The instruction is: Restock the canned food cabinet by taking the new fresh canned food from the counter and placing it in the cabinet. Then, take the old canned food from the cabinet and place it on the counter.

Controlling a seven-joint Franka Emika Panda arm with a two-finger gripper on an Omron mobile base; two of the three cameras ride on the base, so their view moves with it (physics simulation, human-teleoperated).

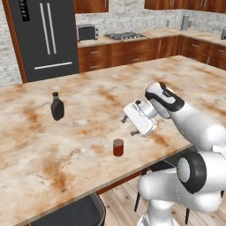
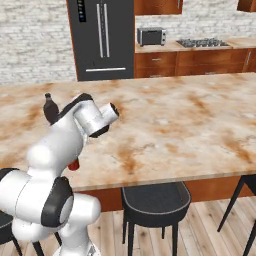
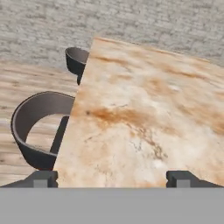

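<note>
White-armed and dark-jointed, the robot's two-finger gripper (image 1: 128, 126) hovered with its jaws spread wide and empty above the pale beige stone island counter with rusty-orange blotches (image 1: 88, 95), just beside the small red can with a grey metal top (image 1: 118, 147), which stood upright near the counter's front edge. A dark brown bottle (image 1: 57, 106) stood well apart, farther back on the slab. From the hand view, the two dark fingertips (image 3: 43, 178) framed bare stone, with a round dark stool seat (image 3: 39, 131) below the edge. The can looked rigid and light, its smooth sides likely slippery; a grip across the middle of its body, jaws level, seemed safest. In the right base view the arm hid the upper part of the can, leaving its red lower part in view. Its label was too small to read, and the green patch could not be made out. No tall cabinet with arched doors appeared.
</note>
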